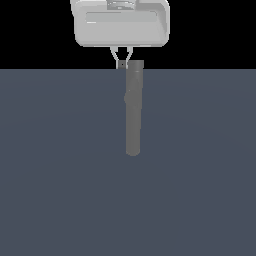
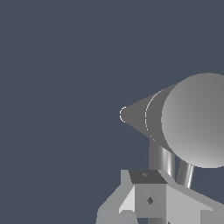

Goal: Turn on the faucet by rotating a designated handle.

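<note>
The pale end effector (image 1: 122,64) hangs at the squarish top of the faucet (image 1: 133,112), fingers nearly together, whether gripping the handle unclear.

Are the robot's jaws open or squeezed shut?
Nearly shut. In the exterior view the gripper has its two thin fingers slanting together to a point beside the faucet's squarish end. Whether they pinch the handle cannot be told.

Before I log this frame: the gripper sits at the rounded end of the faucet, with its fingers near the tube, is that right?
Not quite. In the exterior view the gripper sits at the squarish capped end of the faucet, at the top of that picture; the rounded end lies far from it, toward the bottom. The fingers are indeed close beside the tube.
</note>
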`<state>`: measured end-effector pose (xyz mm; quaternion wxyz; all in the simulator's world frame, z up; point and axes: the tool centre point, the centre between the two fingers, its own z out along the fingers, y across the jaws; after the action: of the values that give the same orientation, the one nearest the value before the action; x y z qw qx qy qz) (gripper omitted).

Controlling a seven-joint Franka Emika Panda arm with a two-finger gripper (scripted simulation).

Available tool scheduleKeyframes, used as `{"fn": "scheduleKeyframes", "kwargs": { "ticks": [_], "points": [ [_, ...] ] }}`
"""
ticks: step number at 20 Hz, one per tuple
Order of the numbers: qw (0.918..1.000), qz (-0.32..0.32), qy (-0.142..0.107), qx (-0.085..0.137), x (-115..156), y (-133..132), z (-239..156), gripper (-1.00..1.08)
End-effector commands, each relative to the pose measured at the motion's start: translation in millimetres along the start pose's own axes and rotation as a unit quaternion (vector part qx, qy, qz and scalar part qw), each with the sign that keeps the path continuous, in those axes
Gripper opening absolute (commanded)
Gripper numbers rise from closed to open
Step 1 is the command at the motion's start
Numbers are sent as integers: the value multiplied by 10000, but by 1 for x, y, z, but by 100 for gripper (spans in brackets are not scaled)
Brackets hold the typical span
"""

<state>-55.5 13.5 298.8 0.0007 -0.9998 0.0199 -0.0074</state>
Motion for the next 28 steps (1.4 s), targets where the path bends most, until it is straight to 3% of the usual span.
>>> {"fn": "scheduleKeyframes", "kwargs": {
  "ticks": [1,5,6,16,17,18,28],
  "points": [
    [9999,91,-56,-8,-11,21,-1,-100],
    [9999,92,-72,-9,-18,35,-2,-100],
    [10000,-80,-32,-1,-11,13,0,-100],
    [9999,83,-72,-10,4,76,-2,-100],
    [9999,83,-72,-10,4,76,-2,-100],
    [9997,-165,-160,27,-5,43,0,-100],
    [9999,-18,-111,5,28,70,0,-100]
  ]
}}
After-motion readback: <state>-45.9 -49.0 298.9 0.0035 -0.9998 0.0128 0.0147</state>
